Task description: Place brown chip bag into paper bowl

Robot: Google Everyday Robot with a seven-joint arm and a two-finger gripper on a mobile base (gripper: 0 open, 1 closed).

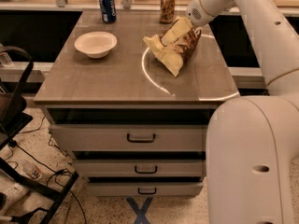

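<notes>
**One end of the bag is at the gripper**

The gripper [190, 30] is open at the upper end of the brown chip bag [176, 48], a wrinkly foil bag with pale yellow ends. The bag leans, and its lower end touches the grey table top [117, 80], right of centre. The small round off-white paper bowl [96, 44] stands well apart, on the left side. The white arm [254, 17] comes from the right and bends down at the wrist.

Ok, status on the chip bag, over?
Gripper at brown chip bag upper end, back right of table. Bag not in paper bowl yet; bowl sits left. Blue can and brown can at back edge, off the path.
</notes>
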